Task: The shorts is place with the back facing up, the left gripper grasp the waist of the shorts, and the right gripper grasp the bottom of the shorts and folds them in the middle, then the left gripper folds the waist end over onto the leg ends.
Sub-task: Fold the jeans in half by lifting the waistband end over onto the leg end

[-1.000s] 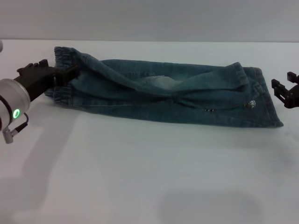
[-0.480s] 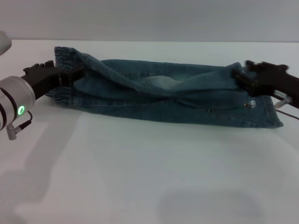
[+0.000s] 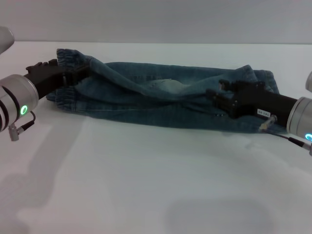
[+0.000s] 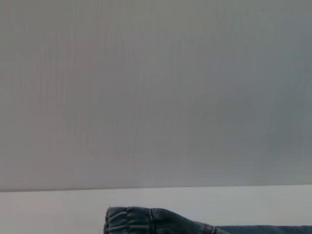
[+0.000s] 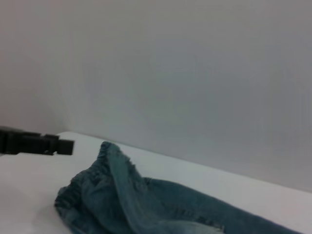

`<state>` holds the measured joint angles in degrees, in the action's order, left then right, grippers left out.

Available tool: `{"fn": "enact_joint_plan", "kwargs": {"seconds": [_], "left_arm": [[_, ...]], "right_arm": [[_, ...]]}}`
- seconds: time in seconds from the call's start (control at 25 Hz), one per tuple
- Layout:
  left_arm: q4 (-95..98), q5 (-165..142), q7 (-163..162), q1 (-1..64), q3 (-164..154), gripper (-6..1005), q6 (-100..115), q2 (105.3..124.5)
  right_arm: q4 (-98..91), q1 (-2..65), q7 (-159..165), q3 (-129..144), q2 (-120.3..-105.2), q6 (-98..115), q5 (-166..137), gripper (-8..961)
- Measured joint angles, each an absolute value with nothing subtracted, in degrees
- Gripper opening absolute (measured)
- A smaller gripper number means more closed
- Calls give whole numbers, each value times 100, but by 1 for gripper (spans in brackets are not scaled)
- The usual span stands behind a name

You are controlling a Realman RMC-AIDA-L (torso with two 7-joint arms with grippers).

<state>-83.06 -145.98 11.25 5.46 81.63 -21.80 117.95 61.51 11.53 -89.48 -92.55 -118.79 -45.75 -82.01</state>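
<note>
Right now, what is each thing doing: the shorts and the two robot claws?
shorts: lying on the white table, folded lengthwise and rumpled, not yet folded end to end.
waist of the shorts: crinkled end, resting on the table by the left tool.
left tool: at the waist end, hovering above the denim.
right tool: low over the leg end, reaching toward the middle.
</note>
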Motion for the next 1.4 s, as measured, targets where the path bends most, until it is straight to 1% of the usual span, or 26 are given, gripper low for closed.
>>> {"fn": "enact_joint_plan", "kwargs": {"seconds": [0.52,0.84,1.4], "left_arm": [[-8193,-14598,1116,716,8176,775,-2181,11795],[-8179,-14598,1116,823,8189,773,-2180,11795],[-8147,-14597,1117,918,8200,770,-2179,11795]], "right_arm": [[5997,1795,-7749,-9172,-11880,-4396,-9600,409],[5976,1959,-7650,-9215,-11877,-4281,-9877,409],[6025,1972,-7420,-9236,-11861,-4241,-10340,409]]}}
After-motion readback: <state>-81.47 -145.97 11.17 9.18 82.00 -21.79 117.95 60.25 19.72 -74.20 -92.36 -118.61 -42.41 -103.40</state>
